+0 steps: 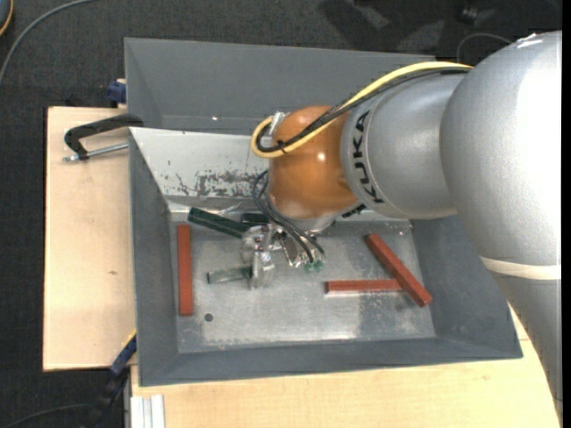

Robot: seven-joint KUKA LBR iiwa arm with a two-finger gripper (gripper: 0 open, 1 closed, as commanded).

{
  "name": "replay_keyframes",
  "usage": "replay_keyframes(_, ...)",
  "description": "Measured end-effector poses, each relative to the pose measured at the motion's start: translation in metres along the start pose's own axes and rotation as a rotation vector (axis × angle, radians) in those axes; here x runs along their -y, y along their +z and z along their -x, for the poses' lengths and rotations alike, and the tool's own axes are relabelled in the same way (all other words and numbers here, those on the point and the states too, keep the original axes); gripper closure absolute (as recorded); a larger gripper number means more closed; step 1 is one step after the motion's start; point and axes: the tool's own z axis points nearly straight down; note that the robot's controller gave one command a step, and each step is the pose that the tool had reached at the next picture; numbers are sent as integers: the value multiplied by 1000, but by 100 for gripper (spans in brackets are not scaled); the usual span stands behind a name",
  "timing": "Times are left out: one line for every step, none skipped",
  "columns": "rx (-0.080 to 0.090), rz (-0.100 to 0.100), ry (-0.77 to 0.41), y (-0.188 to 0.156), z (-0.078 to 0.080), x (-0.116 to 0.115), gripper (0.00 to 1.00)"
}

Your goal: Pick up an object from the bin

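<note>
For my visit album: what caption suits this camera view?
Robot arm's gripper low in a grey bin, beside a dark green piece, three red sticks, two of them touching.

grey bin, 3 red-brown bars, dark green strip, orange wrist cover

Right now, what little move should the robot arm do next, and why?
Probably ease the tool straight down a bit. It sits over the right end of a small dark strip lying flat on the bin floor, so that looks easiest to reach. The red sticks lie farther off to the sides.
</note>
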Motion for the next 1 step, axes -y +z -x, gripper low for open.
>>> replay_keyframes(10, -1, -36, -130, -18, 1, 100)
